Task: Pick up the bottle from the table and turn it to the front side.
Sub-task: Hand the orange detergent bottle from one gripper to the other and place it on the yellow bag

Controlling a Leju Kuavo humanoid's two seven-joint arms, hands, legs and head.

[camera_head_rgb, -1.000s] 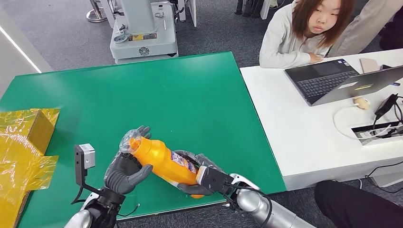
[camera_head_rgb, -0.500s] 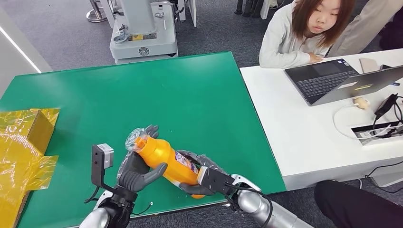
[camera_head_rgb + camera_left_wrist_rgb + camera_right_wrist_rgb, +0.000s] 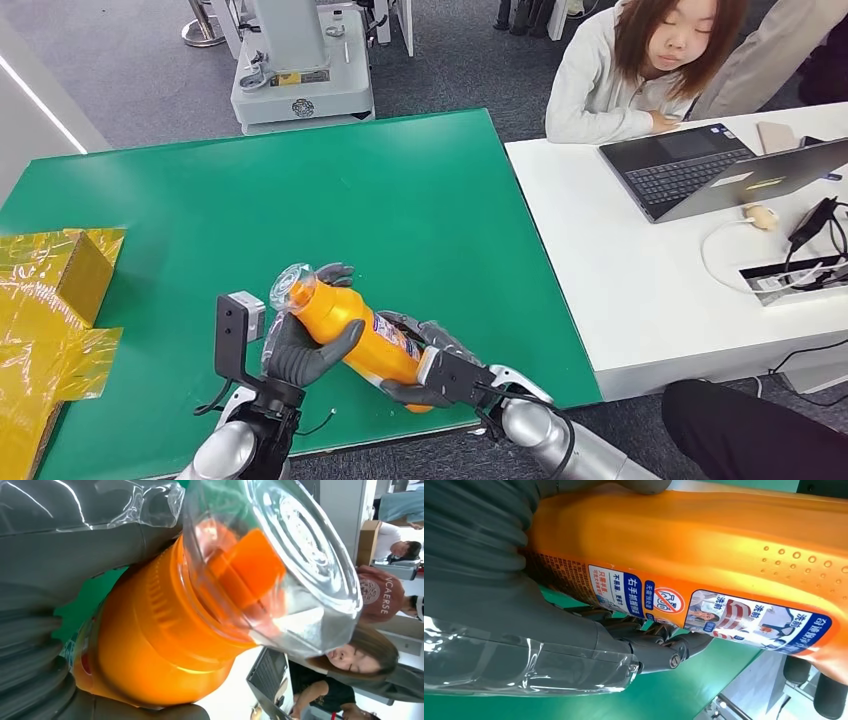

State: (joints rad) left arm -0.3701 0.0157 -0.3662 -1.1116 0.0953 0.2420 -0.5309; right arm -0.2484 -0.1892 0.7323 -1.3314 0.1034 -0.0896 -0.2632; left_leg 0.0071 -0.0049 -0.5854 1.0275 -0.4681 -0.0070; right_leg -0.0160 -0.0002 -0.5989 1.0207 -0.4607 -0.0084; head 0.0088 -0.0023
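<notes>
Left hand shifted rightward with the orange bottle, cap end now nearer the table's middle, bottle tilted steeper.

Green bench on grey carpet floor. White desk just beside, on right, carrying open laptop; person seated behind it. Grey machine base beyond bench. Yellow wrap at left.

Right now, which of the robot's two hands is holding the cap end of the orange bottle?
The left hand grips the bottle just below its clear cap. The right hand holds the other end, under the printed label.
</notes>
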